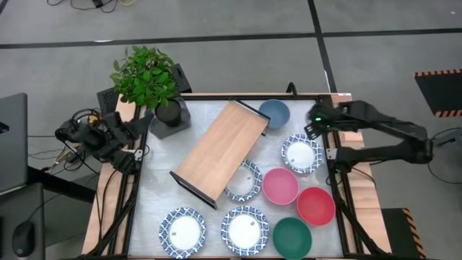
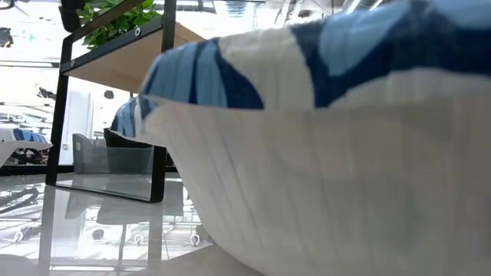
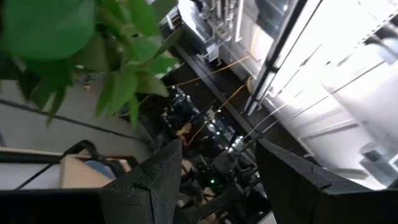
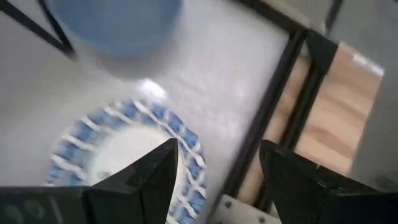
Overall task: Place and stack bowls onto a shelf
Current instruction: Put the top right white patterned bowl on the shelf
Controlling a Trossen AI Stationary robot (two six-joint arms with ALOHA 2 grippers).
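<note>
A pale tabletop with wooden edges (image 1: 155,195) carries a low light-wood shelf with black metal frame ends (image 1: 220,150), lying diagonally across the middle with nothing on it yet. All eight bowls sit on the tabletop. A slate blue round bowl (image 1: 273,113) rests just beside the shelf's far end, near the far edge. A shallow white dish with a blue patterned rim (image 1: 301,154) sits by the right edge, and a second patterned dish (image 1: 244,180) touches or slips slightly under the shelf's right long side. A pink bowl (image 1: 280,185), a red bowl (image 1: 315,206) and a teal green bowl (image 1: 292,237) cluster towards the near right corner, and two more patterned dishes (image 1: 182,232) (image 1: 245,230) line the near edge. The right gripper (image 1: 315,121) hovers over the right edge, between the blue bowl and the white dish, its fingers (image 4: 152,177) part open and holding nothing. The left gripper (image 1: 142,124) waits at the far left corner by a potted green plant (image 1: 148,81), also part open and empty. The likely risk is a grip on the dish's thin, shallow rim slipping, or the descending fingers nudging the blue bowl close by. The shelf's tall black frame end could catch a carried bowl, and any knock might shift the shelf against the dish beside it.
</note>
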